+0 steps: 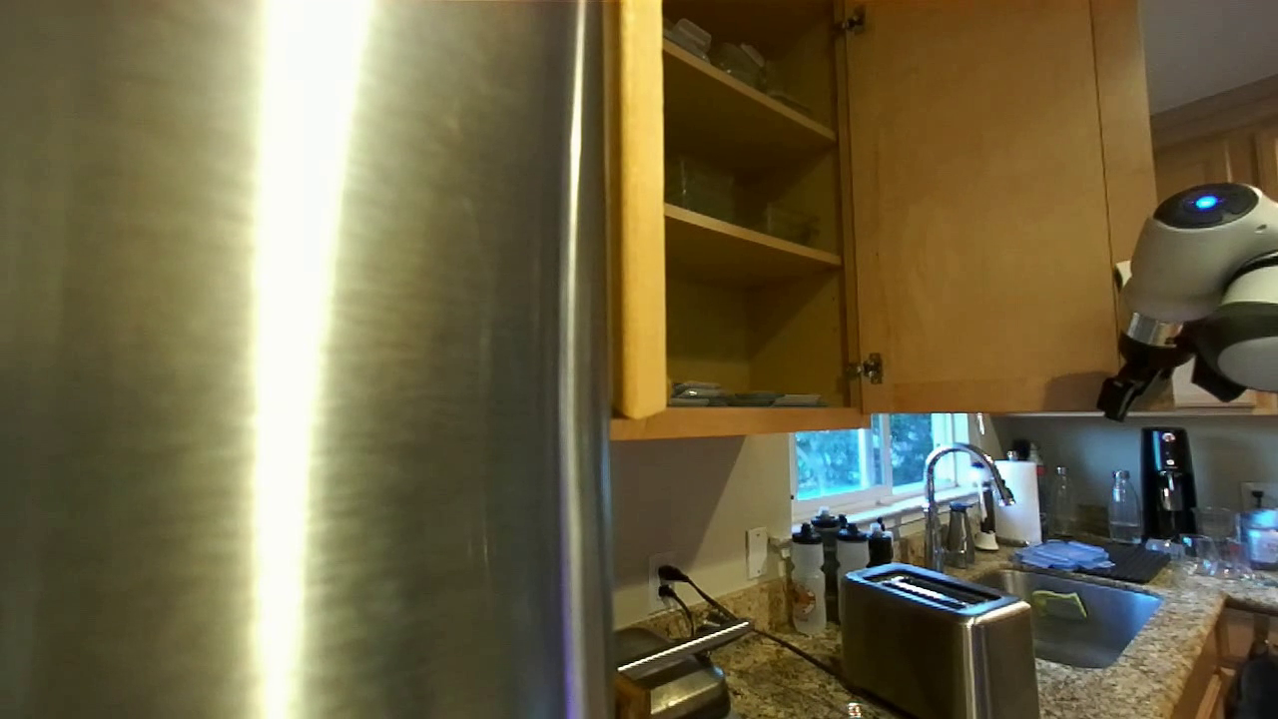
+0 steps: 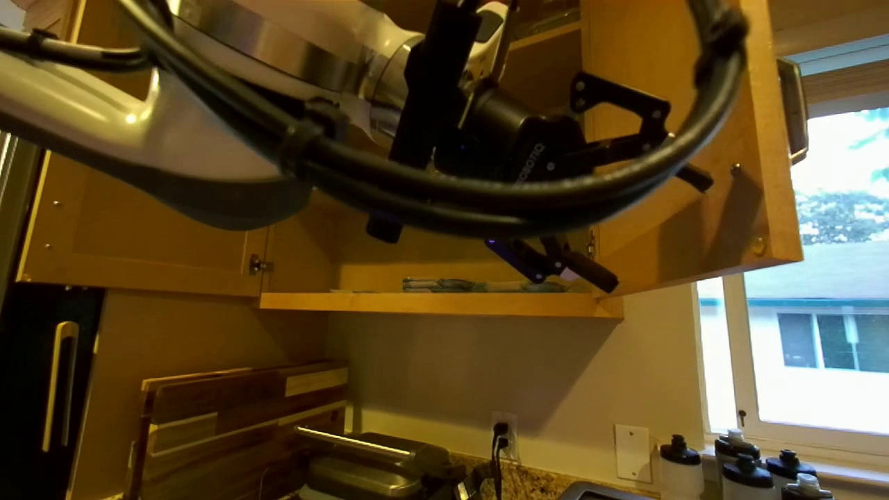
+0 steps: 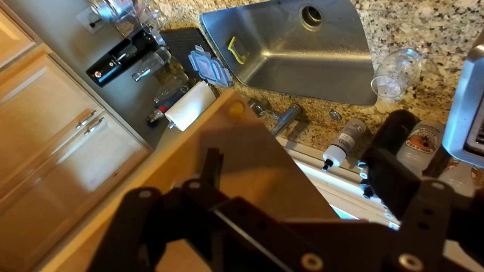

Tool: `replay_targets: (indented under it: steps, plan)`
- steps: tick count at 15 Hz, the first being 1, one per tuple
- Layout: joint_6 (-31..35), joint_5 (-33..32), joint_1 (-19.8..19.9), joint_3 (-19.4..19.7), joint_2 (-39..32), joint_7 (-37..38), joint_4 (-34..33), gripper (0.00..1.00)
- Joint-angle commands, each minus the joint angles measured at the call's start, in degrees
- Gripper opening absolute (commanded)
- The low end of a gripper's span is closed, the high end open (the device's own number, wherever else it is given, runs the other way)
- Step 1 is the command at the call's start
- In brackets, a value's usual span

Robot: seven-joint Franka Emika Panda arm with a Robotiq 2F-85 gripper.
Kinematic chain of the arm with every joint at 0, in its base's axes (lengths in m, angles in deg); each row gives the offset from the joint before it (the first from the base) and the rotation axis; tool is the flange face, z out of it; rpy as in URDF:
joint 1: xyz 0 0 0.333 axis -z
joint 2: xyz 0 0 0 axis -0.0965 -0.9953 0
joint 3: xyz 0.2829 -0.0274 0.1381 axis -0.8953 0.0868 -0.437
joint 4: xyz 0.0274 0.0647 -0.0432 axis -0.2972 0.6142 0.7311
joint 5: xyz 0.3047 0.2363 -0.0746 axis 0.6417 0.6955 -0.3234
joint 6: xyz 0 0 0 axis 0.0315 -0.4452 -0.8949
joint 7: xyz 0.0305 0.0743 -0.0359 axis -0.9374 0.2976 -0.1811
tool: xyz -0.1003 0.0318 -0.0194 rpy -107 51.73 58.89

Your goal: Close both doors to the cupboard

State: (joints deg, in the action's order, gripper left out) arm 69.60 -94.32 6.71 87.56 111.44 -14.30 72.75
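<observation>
Gripper [image 2: 646, 226] released, its fingers spread well apart near three o'clock in an exterior view, seen against the inner face of the window-side door [image 2: 694, 229]; whether either finger touches the wood I cannot tell. The arm [image 2: 229, 76] stands at ten o'clock there, its dark cable [image 2: 486, 201] looping across the middle. Both doors are open: the window-side one stands between two and three o'clock, and the fridge-side door [image 2: 146, 239] lies at nine. Between them is the cupboard [image 2: 430, 304], its shelves [image 1: 749, 237] showing, with flat pieces [image 2: 444, 285] on the lowest. Lower down, cutting boards [image 2: 236, 430] lean between seven and eight o'clock, a lidded countertop appliance [image 2: 375, 465] sits near half past six, and bottles [image 2: 746, 479] gather at four. In an exterior view the steel fridge [image 1: 399, 359] fills nine o'clock, just beside the edge of the fridge-side door, while a toaster [image 1: 939, 639] stands between four and five. In the wrist view the window-side door fills the middle behind the fingers, its corner toward twelve; the sink [image 3: 310, 75] lies at one o'clock with a yellow item [image 3: 237, 54] in it, a clear glass vessel [image 3: 397, 75] between two and three, and a white paper roll [image 3: 193, 105] at ten
</observation>
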Motion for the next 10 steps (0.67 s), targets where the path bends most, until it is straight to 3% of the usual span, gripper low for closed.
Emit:
replay_targets:
  steps: [1,4,10]
  plan:
    - [2.9,-0.4,2.8,-3.2,-0.9,-0.5,1.6,1.0]
    - [1.3,2.2,3.2,-4.7,-1.2,-1.5,1.7,1.0]
    - [-12.7,14.4,8.5,-7.1,-2.4,-1.1,0.1,1.0]
